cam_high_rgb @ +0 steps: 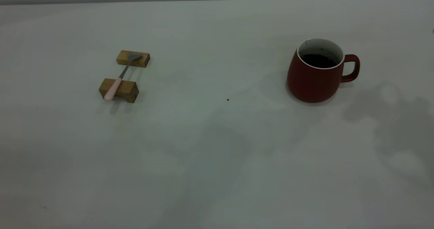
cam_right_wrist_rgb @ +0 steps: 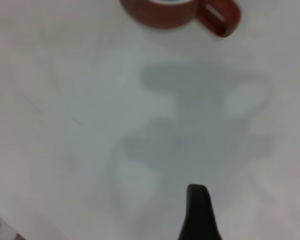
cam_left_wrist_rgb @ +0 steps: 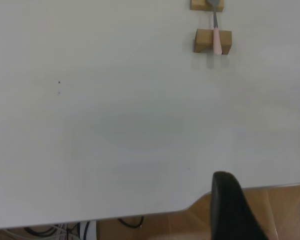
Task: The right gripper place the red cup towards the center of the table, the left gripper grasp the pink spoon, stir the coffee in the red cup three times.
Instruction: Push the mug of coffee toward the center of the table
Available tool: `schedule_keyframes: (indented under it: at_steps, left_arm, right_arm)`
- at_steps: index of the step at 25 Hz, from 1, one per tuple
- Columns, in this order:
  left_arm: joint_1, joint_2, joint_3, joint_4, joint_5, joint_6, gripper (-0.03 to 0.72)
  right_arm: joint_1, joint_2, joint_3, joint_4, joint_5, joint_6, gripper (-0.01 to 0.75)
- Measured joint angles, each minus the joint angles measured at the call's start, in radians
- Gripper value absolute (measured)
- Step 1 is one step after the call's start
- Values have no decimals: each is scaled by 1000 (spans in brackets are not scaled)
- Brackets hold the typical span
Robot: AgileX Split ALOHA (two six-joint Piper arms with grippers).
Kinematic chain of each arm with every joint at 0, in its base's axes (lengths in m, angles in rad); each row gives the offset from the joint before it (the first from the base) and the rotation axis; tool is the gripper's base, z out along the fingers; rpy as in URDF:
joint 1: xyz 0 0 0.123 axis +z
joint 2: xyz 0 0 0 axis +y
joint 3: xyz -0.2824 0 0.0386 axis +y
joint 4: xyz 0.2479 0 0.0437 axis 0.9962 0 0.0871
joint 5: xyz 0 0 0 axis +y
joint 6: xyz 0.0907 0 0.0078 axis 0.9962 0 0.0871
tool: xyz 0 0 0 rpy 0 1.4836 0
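The cup (cam_high_rgb: 317, 74) stands upright on the right part of the table (cam_high_rgb: 217, 147), its handle pointing toward the right edge. Coffee (cam_high_rgb: 317, 60) fills it to well below the white rim, leaving a band of bare inner wall above the liquid. Nothing touches the cup; the tabletop around it is bare, with soft shadows lying to its right and front.

The spoon (cam_high_rgb: 119, 77) lies well apart from the cup on the left part of the table, bridged across two wooden blocks (cam_high_rgb: 119, 90): its pink handle rests on the nearer block and its grey bowl on the farther one, with the neck spanning the gap between them. A wide stretch of table separates spoon and cup, marked only by a tiny dark speck (cam_high_rgb: 227, 99).

Neither arm shows in the exterior view. The left gripper (cam_left_wrist_rgb: 262, 212) hangs over the table's edge, far from the spoon, its fingers spread apart. Of the right gripper, only one dark finger (cam_right_wrist_rgb: 198, 212) shows, short of the cup; it is open.
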Motion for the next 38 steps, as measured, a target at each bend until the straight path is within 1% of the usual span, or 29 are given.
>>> schedule_keyframes:
  at_steps: [3,7,10,16,20,27,33,38]
  left_arm:
    - [0,0,0,0,0,0,421]
    - [0,0,0,0,-1,-1,421]
    - [0,0,0,0,-1,-1,421]
    - [0,0,0,0,-1,-2,421]
    - [0,0,0,0,-1,-2,421]
    - [0,0,0,0,-1,-2,421]
    - [0,0,0,0,-1,-2,421]
    - [0,0,0,0,-1,-2,421]
  right_arm:
    - [26,144,-83,-17,-8,-58,592]
    - [70,283,-182,-87,-22,-114,592]
    - [80,349,-229,-136,-64,-136,592]
    - [80,429,-239,-157,-204,-216,592]
    - [80,461,-240,-157,-278,-264,592]
    - [103,500,-245,-161,-334,-297,592]
    - [149,534,-261,-162,-359,-301,592]
    - [205,547,-261,-164,-366,-302,592]
